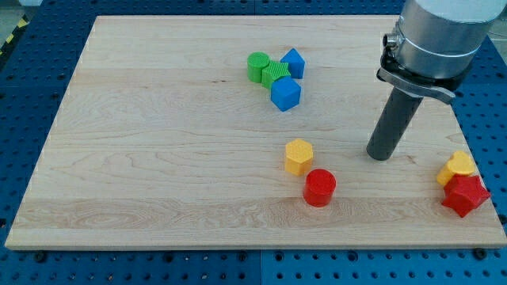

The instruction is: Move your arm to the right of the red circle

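Note:
The red circle (320, 188) is a short red cylinder lying on the wooden board (158, 142), below the middle, just below and right of a yellow hexagon block (299, 156). My tip (380, 154) rests on the board to the right of the red circle and a little higher in the view, about a block's width or more away, touching no block. The dark rod rises from it to the grey arm at the view's top right.
A green cylinder (257, 66), a green block (276, 74), a blue block (293, 62) and a blue cube (285, 93) cluster near the top middle. A yellow block (458, 167) and a red star (465, 195) sit at the board's right edge.

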